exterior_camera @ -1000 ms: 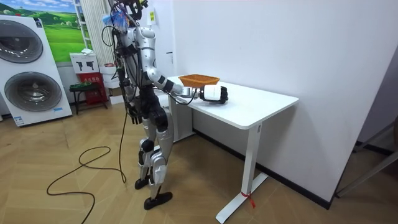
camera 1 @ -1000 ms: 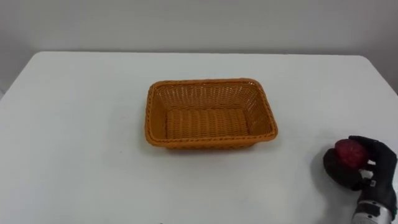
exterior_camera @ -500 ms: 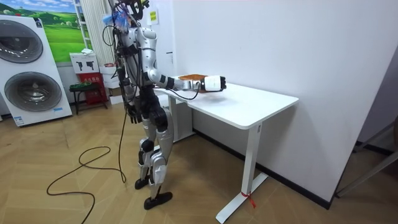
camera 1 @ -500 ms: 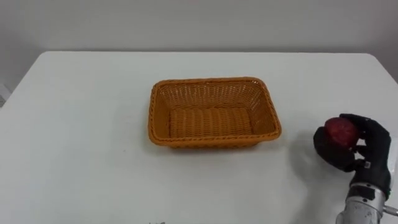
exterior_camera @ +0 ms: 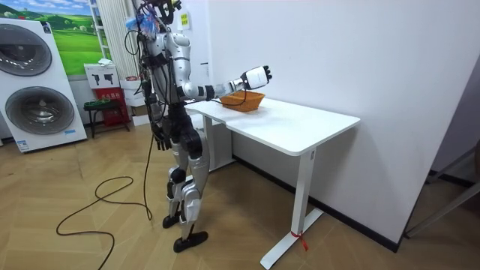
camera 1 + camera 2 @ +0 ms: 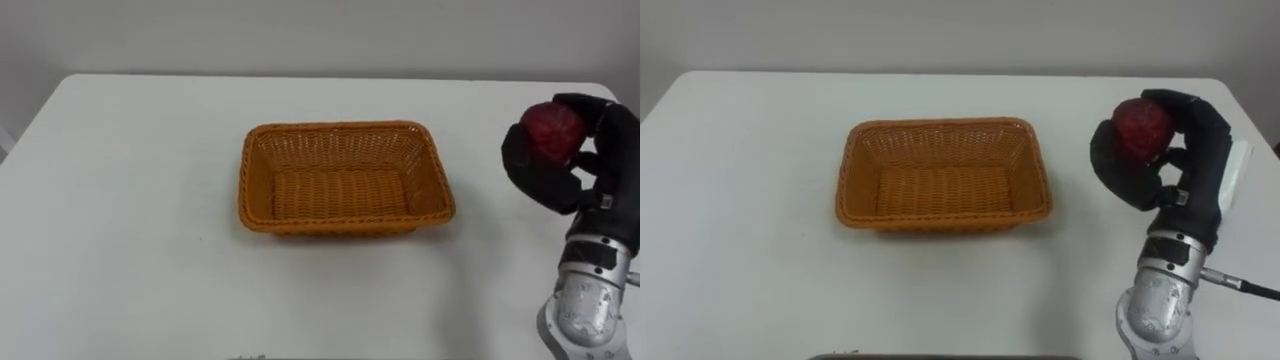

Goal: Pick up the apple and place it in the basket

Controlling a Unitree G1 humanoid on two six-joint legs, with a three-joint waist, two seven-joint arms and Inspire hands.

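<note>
1. Left eye view: the right hand [image 6: 580,170] is clenched round the red apple [image 6: 552,127], held above the desk [image 6: 130,200], well right of the wicker basket [image 6: 340,224].
2. The pick looks done; the basket holds nothing.
3. Left to do: carry it over, lower, release.
4. The left hand [image 5: 160,139] hangs by the robot's hip.

Dark red apple [image 6: 553,127], black right hand [image 6: 546,176], orange basket [image 6: 340,128] of woven pattern, plain white table [image 6: 130,200].
</note>
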